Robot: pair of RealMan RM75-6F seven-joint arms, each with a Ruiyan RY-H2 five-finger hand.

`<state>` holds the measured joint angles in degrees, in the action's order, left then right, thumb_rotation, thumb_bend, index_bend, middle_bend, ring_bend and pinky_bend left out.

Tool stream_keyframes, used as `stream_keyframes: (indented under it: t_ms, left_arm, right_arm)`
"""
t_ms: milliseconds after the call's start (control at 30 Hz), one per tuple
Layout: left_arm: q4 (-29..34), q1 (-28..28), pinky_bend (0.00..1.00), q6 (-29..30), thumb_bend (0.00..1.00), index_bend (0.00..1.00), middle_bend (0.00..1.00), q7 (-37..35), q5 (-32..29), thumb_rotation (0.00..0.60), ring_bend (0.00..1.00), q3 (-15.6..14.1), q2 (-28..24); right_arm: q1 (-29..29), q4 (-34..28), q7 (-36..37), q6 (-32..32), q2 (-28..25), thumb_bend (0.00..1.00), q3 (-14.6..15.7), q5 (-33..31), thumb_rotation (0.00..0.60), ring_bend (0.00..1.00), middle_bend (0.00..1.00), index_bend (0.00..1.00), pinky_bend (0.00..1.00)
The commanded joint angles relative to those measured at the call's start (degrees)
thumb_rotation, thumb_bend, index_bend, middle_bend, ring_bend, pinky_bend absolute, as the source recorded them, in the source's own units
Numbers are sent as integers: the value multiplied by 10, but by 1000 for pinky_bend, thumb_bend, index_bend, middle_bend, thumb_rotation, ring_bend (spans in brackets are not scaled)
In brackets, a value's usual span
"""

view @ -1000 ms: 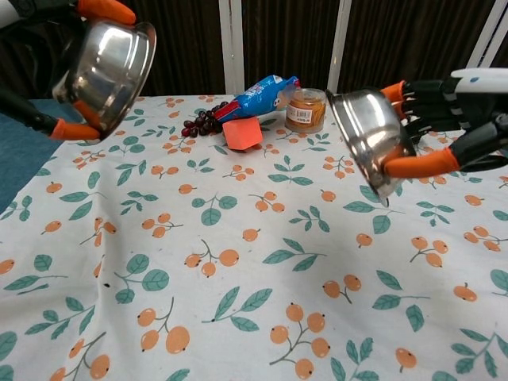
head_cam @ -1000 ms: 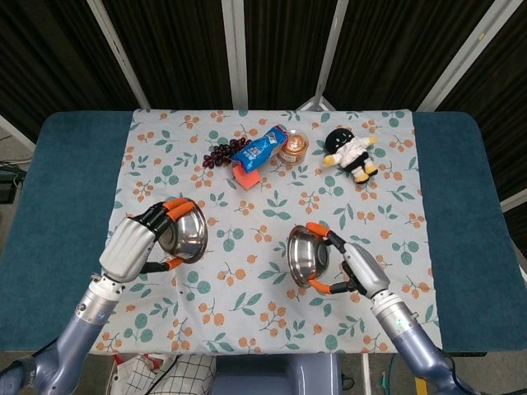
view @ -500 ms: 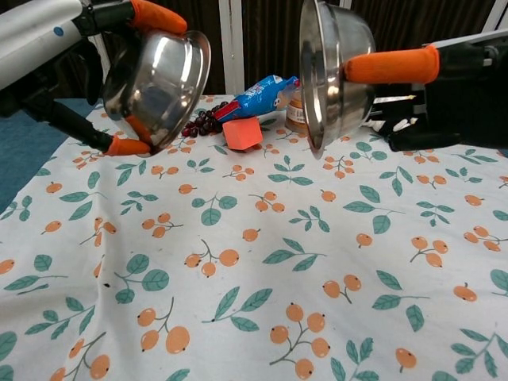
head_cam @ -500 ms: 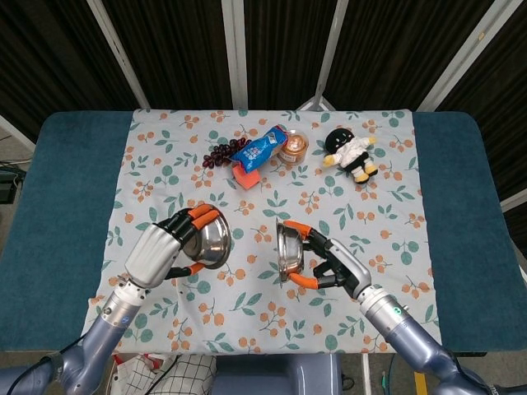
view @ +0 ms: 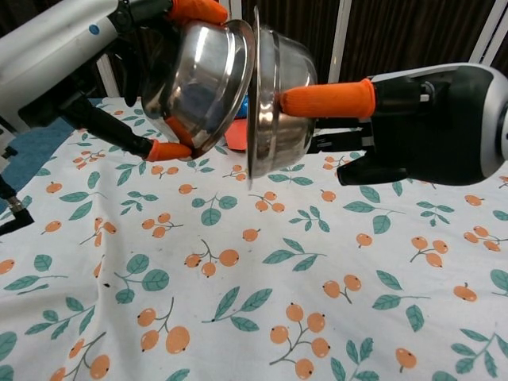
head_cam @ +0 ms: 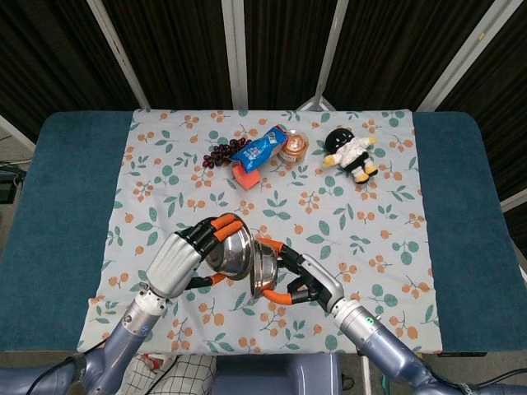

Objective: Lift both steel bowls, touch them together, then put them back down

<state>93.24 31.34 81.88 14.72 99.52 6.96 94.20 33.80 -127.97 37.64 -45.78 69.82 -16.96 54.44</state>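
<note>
Two raised steel bowls (view: 230, 83), rims together, one per robot hand

Left steel bowl (view: 202, 75) and right steel bowl (view: 274, 95): shiny, tipped on edge, rims meeting, raised above the floral tablecloth (view: 238, 302).

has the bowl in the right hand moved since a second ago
Yes. The right hand's bowl has shifted left across the tablecloth, away from the plush toy side, until it meets the left hand's bowl.

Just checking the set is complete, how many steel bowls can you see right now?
2. One steel bowl is held up by the left hand; the other steel bowl by the right hand, rims meeting above the tablecloth.
</note>
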Motion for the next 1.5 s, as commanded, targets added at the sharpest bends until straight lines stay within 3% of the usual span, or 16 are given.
stream_keyframes:
  t_ms: [33,500,1033,1500]
  left_arm:
    - [-6,3,596,-4,342,382,523,-3,-2,600,432,0,8]
    - [-10,6,593,-1,346,382,523,9,13,600,432,-3,21]
    - [28,-5,593,14,353,382,523,5,30,600,432,-10,-15]
    - [-4,13,592,-16,353,382,523,20,23,600,432,-8,49]
  right_arm:
    - [2,-5,1,5,1,321,-1,-4,600,921,864,932,1000]
    - [-3,-19,8,24,-19,333,-10,-13,600,921,864,932,1000]
    - [-35,24,92,80,-61,340,-38,28,600,921,864,932,1000]
    - [-12,-11,79,90,-23,351,-31,23,600,921,864,932,1000]
